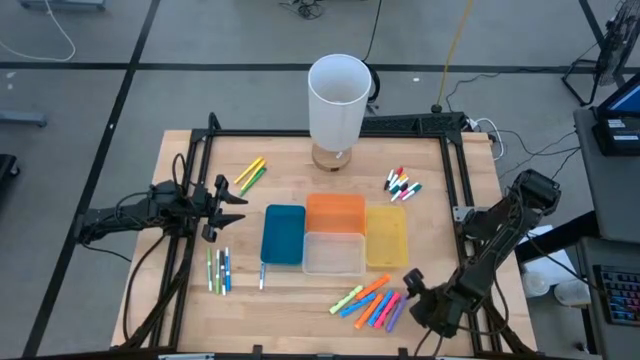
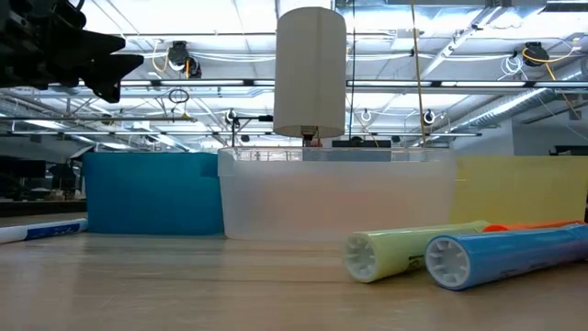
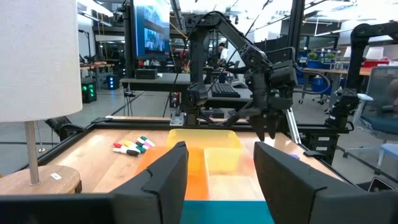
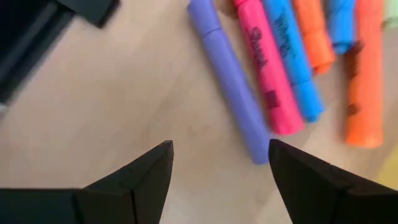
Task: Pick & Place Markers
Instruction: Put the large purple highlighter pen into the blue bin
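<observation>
Markers: purple highlighter lies beside pink, blue, orange ones, seen close only from right wrist
Right gripper: fingers wide apart, empty
Left gripper: parted, empty

Markers lie flat on the worktop in four groups: yellow and green highlighters, small white cap-coloured pens, slim green, white and blue pens, and fanned highlighters in yellow, orange, blue, pink, purple.
</observation>
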`<control>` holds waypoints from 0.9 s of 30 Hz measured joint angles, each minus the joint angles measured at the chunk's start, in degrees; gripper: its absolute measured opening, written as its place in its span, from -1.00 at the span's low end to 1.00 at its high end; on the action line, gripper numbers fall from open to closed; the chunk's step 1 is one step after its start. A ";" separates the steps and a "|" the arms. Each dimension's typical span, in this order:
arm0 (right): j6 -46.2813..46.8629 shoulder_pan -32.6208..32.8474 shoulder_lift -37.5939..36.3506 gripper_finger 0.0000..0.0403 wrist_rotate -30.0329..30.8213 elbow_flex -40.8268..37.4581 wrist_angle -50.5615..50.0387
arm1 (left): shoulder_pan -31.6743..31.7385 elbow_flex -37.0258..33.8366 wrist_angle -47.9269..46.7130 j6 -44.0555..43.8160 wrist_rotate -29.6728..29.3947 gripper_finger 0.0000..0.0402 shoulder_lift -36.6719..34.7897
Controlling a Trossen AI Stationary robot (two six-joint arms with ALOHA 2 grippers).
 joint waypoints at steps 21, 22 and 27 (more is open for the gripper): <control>-16.91 0.23 0.00 0.25 1.39 -7.46 17.57 | 0.00 0.00 0.00 0.00 -0.01 -0.05 0.00; -16.91 0.23 0.00 0.25 1.39 -8.35 19.00 | 0.00 0.00 0.00 0.00 -0.01 -0.04 0.00; -16.91 0.12 0.00 0.25 1.38 -12.25 24.02 | -0.02 -0.02 0.00 0.00 -0.01 0.01 0.00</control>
